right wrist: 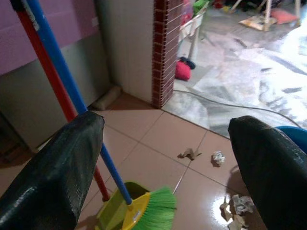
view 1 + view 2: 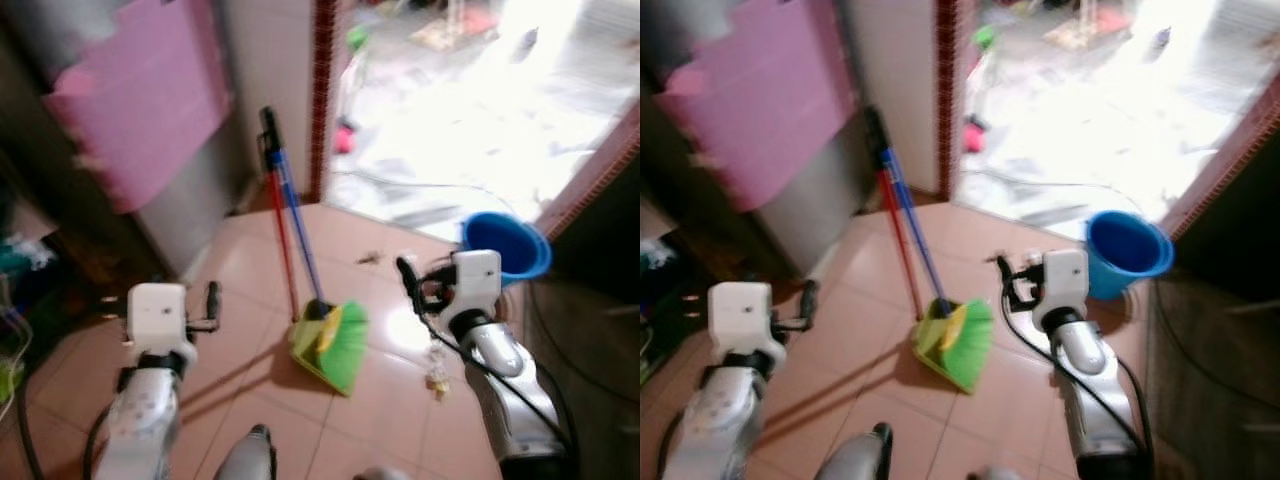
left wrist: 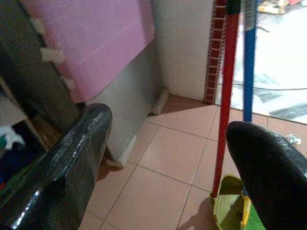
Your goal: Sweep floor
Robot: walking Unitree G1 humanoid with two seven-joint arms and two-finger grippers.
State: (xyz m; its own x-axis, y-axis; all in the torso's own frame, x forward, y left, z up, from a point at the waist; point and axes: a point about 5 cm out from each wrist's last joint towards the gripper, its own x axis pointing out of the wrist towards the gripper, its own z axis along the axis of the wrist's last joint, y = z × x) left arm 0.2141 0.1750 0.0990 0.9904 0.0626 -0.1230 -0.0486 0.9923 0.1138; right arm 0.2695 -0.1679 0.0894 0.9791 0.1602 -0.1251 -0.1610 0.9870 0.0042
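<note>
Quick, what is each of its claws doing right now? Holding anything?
Left gripper: open, holding nothing, short of the red handle.
Right gripper: open, holding nothing, aimed toward the doorway.

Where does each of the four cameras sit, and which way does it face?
Left eye view: on the head, looking forward and down at the broom and dustpan; both arms show, left gripper and right gripper.
Right eye view: the same head camera's other eye, same scene with the blue bucket.
Left wrist view: along the open left fingers toward the red handle.
Right wrist view: along the open right fingers toward the doorway.
Both wrist views share the blue handle.
</note>
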